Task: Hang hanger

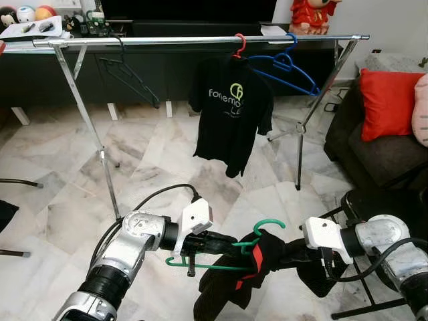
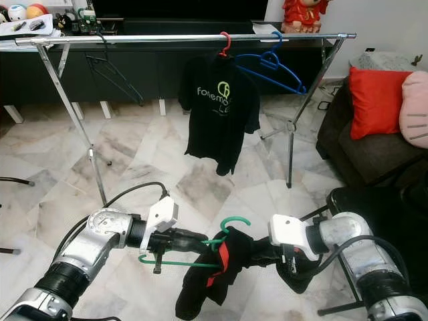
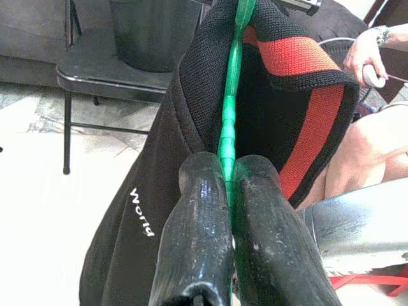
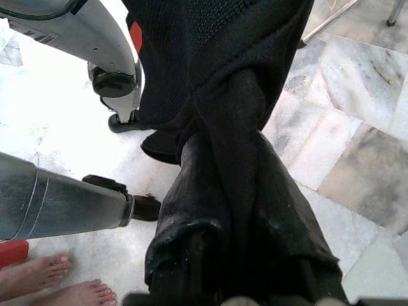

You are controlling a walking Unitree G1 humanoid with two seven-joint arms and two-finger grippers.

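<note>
rail (image 1: 200, 40) ahead holds black tee (image 1: 231, 114) and blue hanger (image 1: 287, 67) | left gripper (image 3: 226, 191) pinching green hanger (image 1: 221, 257) | right gripper (image 4: 223, 210) clamped on black shirt (image 1: 267, 257) (sofa (image 1: 381, 147) to the right)

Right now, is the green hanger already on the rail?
No. The green hanger is off the rail, held low over the floor in the shut left pincer.
</note>
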